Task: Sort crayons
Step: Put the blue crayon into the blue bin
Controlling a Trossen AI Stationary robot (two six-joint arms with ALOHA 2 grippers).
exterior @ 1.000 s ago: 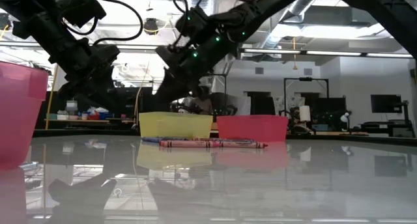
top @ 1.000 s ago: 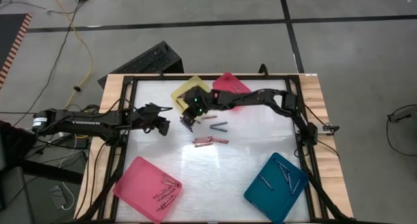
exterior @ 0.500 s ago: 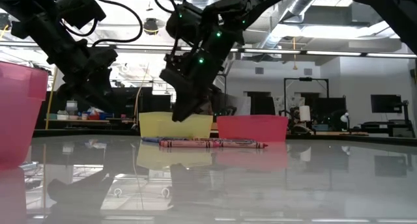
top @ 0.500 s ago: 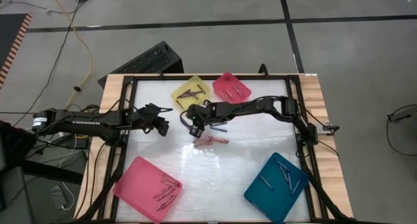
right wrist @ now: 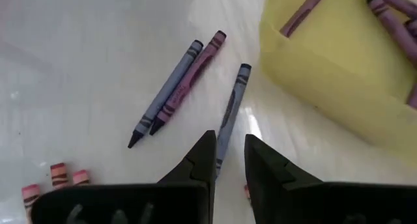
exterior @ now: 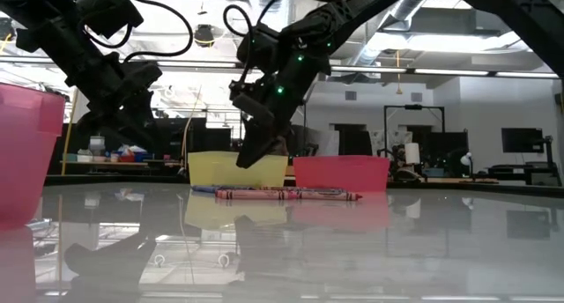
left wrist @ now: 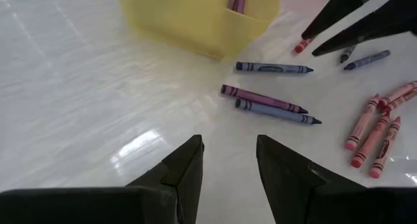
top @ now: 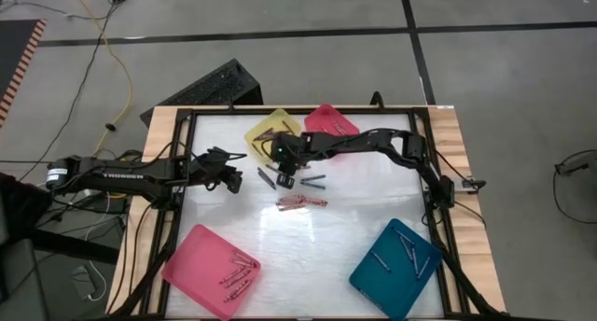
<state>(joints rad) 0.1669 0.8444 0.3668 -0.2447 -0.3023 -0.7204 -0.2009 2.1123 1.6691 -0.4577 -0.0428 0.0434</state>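
Loose crayons lie flat on the white table: a red bunch [top: 301,202], a bluish one [top: 314,179] and dark ones [top: 265,178] in front of the yellow tray [top: 273,130]. My right gripper [top: 284,178] hangs over them, narrowly open and empty. In the right wrist view its fingertips [right wrist: 228,155] stand above the end of a blue-grey crayon [right wrist: 231,107]. The low view shows the tips [exterior: 249,158] clear of the table. My left gripper [top: 241,178] waits to the left, open and empty [left wrist: 229,162], facing three crayons [left wrist: 270,100].
The yellow tray holds purple crayons [right wrist: 384,9]. A small pink tray [top: 331,121] stands at the far edge, a larger pink tray [top: 210,270] at the near left and a teal tray [top: 396,267] at the near right, each with crayons. A black frame [top: 182,172] borders the table.
My right gripper has swung out from the yellow tray over the loose crayons, rolling its wrist and tipping more steeply down, and its fingertips have sunk closer to the table. The crayons lie as before.
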